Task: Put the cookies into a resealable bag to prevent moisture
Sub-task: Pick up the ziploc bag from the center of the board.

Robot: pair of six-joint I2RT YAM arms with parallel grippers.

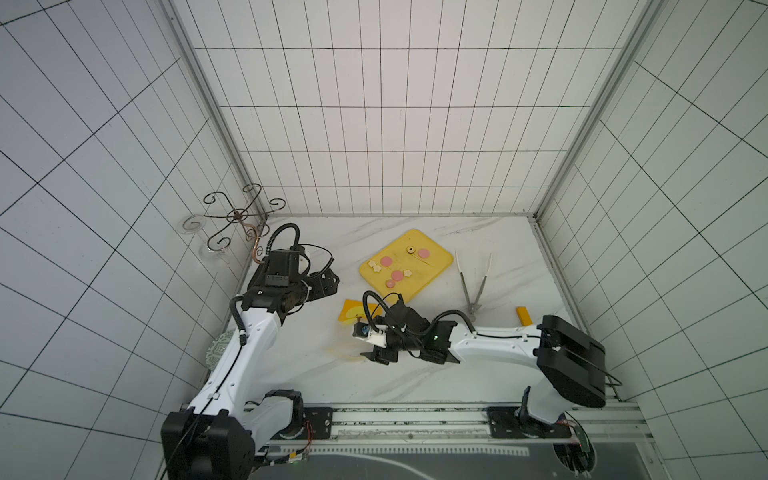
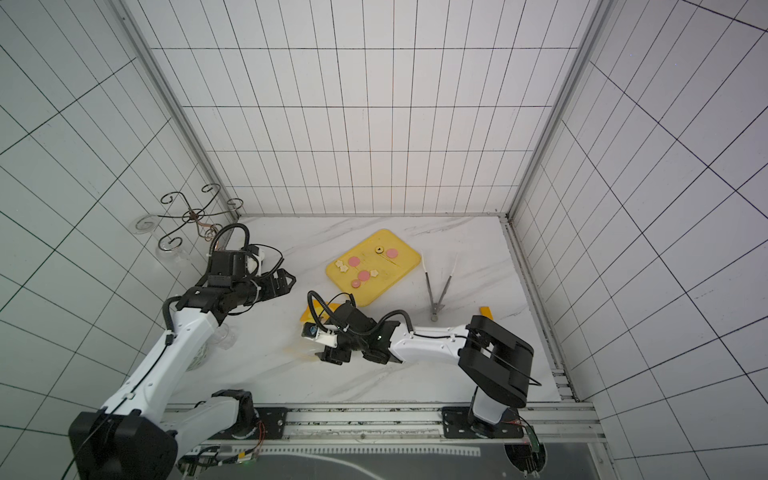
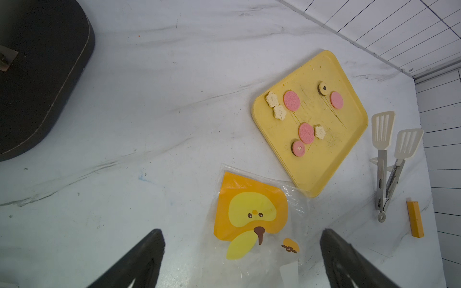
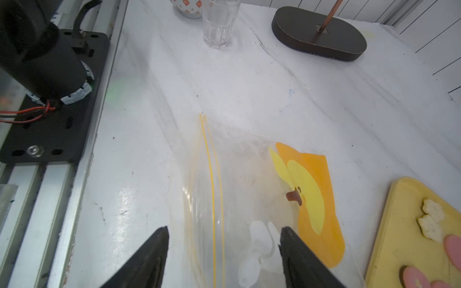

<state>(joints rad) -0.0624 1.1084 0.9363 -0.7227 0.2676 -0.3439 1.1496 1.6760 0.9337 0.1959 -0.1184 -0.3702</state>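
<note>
Clear resealable bag (image 4: 249, 174), between parted jaws of right tool (image 4: 223, 228)

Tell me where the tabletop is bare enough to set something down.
Free: the marble between the left gripper and yellow tray, back to the wall; the strip between right arm and front rail. Crowded: tray, resealable bag, tongs and orange block sit close, right gripper over the bag.

Cookies (image 1: 397, 275) on the tray (image 1: 434, 270); bag (image 1: 353, 309) just before it, tongs (image 3: 381, 179) at its right.
</note>
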